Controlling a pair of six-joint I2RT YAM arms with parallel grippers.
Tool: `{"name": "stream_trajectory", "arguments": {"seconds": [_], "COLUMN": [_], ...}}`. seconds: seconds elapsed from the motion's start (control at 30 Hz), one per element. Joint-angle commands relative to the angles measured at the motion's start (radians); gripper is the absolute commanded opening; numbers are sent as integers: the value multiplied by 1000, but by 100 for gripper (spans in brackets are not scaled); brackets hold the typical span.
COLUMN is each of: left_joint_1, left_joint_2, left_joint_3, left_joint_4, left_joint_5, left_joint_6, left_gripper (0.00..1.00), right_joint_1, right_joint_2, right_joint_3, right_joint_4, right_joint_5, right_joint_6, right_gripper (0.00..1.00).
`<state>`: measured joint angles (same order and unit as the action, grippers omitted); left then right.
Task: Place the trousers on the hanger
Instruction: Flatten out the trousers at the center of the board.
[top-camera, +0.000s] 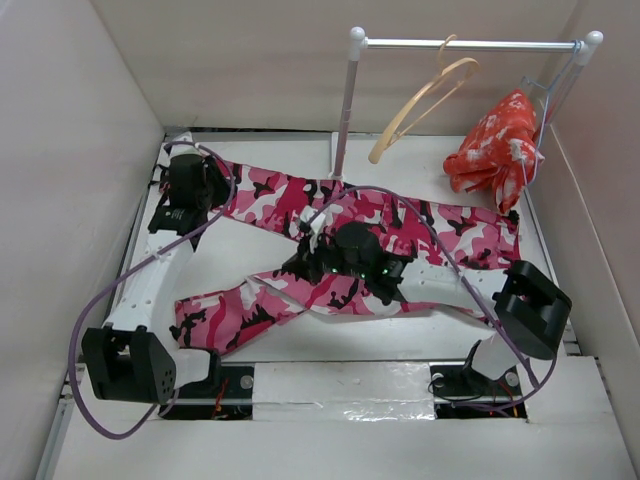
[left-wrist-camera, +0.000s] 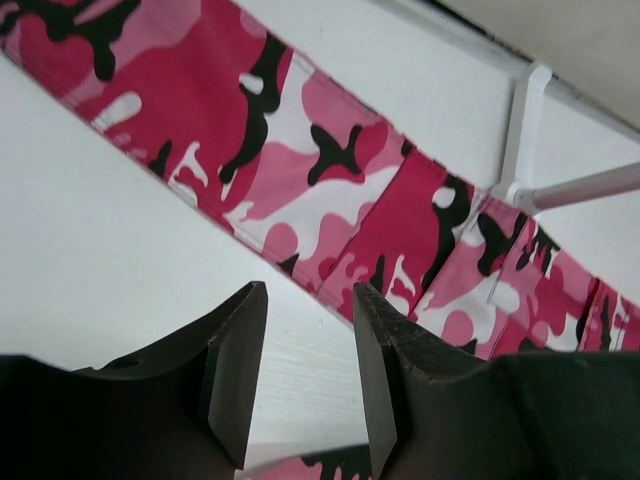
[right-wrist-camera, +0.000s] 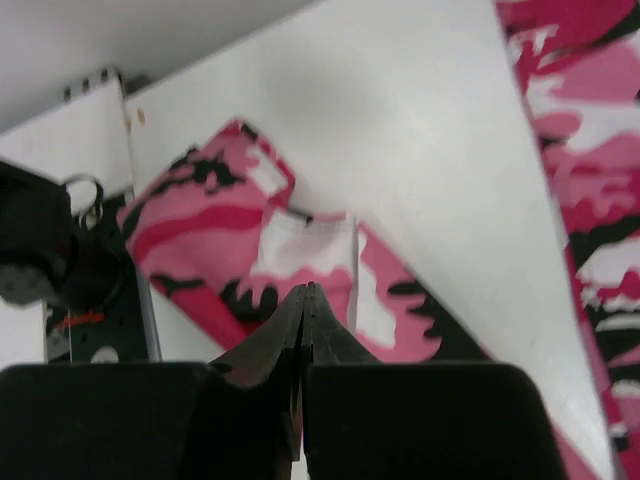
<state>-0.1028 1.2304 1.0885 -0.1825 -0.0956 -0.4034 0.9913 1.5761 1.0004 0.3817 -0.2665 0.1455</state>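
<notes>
The camouflage trousers (top-camera: 440, 225) lie flat on the white table (top-camera: 240, 255) in a sideways V, one leg running to the back left, the other to the front left. The tan wooden hanger (top-camera: 425, 100) hangs by its hook from the rack rod. My left gripper (top-camera: 212, 188) is open and empty at the far end of the upper leg; in the left wrist view (left-wrist-camera: 310, 290) it hovers over the trousers (left-wrist-camera: 330, 170). My right gripper (top-camera: 295, 266) is shut, nothing seen between the jaws, high over the lower leg (right-wrist-camera: 250, 250), as the right wrist view (right-wrist-camera: 305, 288) shows.
A white clothes rack (top-camera: 460, 44) stands at the back, its pole foot (left-wrist-camera: 520, 130) next to the upper leg. A red-orange garment with white blotches (top-camera: 495, 150) hangs on a wire hanger at the rod's right end. White walls enclose the table on three sides.
</notes>
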Motion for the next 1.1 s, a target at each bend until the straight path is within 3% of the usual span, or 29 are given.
{"name": "stream_trajectory", "arguments": {"seconds": [0.0, 0.03, 0.07, 0.17, 0.27, 0.37, 0.5, 0.63, 0.73, 0.77, 0.8, 0.87, 1.07], "left_joint_1": [3, 3, 3, 3, 3, 3, 3, 3, 3, 3, 3, 3, 3], "left_joint_2": [-25, -31, -37, -75, -150, -177, -137, -158, -177, -178, -181, -192, -157], "left_joint_3": [-41, -62, -94, -87, -116, -137, -110, -116, -121, -125, -128, -140, -150], "left_joint_4": [-40, -41, -40, -35, 38, 55, 18, 41, 52, 52, 54, 66, 84], "left_joint_5": [51, 53, 40, -21, -27, -39, -39, -4, 22, 37, 45, 65, 164], "left_joint_6": [-21, -23, -26, -64, -78, -75, -41, -38, -38, -40, -40, -43, -54], "left_gripper": [36, 36, 35, 34, 34, 35, 34, 35, 34, 34, 34, 34, 34], "right_joint_1": [23, 23, 23, 35, 46, 55, 78, 98, 107, 107, 107, 83, -11], "right_joint_2": [-37, -37, -21, 123, 227, 317, 520, 603, 648, 679, 688, 697, 682], "right_joint_3": [-114, -112, -68, 89, 168, 271, 440, 504, 559, 607, 625, 652, 646], "right_joint_4": [85, 66, 43, -44, -29, -39, -147, -149, -182, -197, -210, -199, -20], "right_joint_5": [3, 19, 30, -22, -72, -172, -232, -293, -306, -291, -274, -226, 7], "right_joint_6": [22, 2, -45, -134, -211, -245, -268, -258, -264, -267, -268, -248, -86], "right_gripper": [0, 5, 29, 67, 89, 99, 99, 96, 77, 45, 27, 2, 0]}}
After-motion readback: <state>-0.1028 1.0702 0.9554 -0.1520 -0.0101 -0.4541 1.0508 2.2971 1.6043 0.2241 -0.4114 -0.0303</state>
